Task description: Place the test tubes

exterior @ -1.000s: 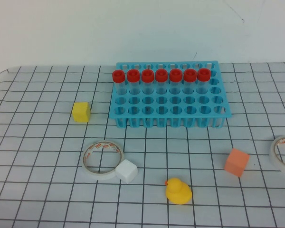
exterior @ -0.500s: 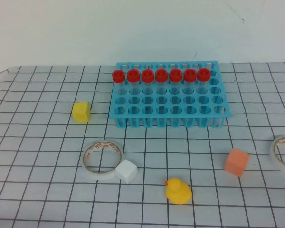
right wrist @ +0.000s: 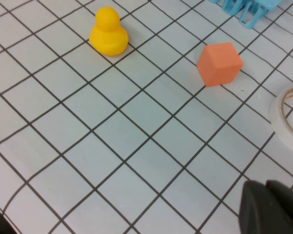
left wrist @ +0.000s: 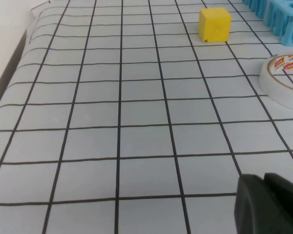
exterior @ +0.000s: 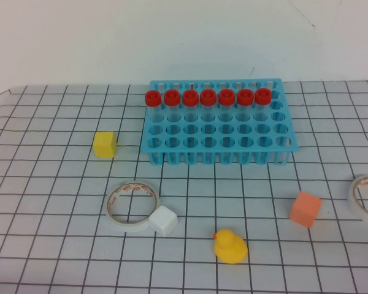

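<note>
Test tubes, seven of them, clear with red caps, stand upright side by side in one row near the back of the blue rack. No loose tube is in sight, so the job looks pretty much done. Left gripper hangs well back from the yellow cube, and right gripper hangs back from the orange cube and duck. Both have their fingers pressed together on nothing, so they're probably just parked.
</note>
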Tool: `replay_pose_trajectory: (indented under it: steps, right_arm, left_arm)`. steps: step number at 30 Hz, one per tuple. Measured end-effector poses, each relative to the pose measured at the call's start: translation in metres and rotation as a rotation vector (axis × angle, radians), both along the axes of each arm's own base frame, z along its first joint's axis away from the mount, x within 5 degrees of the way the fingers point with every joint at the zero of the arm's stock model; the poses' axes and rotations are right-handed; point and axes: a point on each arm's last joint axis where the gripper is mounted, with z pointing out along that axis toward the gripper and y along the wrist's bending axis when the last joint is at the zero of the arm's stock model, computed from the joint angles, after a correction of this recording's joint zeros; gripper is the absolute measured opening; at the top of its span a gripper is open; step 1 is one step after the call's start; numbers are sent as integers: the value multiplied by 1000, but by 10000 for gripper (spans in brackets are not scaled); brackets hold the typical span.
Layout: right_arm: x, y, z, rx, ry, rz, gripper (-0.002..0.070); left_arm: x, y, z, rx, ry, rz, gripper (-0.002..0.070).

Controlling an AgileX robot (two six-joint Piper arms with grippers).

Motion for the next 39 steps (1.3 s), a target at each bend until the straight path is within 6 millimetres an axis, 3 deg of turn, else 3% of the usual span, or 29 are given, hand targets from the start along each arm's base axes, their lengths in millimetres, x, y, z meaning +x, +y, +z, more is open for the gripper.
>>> replay_pose_trajectory:
  steps: [15, 18, 23, 29, 39]
  right_arm:
    - [0, 0, 0, 2, 1, -3, -1]
    - [0, -5, -5, 14, -6, -73, -1]
    - [5, -15, -22, 3, -63, -249, -1]
    - [18, -26, -56, 86, -283, -490, -1]
    - [0, -40, -116, 85, -418, -718, -1]
  left_arm:
    - [0, 0, 0, 0, 0, 0, 0]
    - [0, 0, 0, 0, 0, 0, 0]
    - [0, 0, 0, -2, 0, 0, 0]
    - [0, 0, 0, -2, 0, 0, 0]
    - [0, 0, 0, -1, 2, 0, 0]
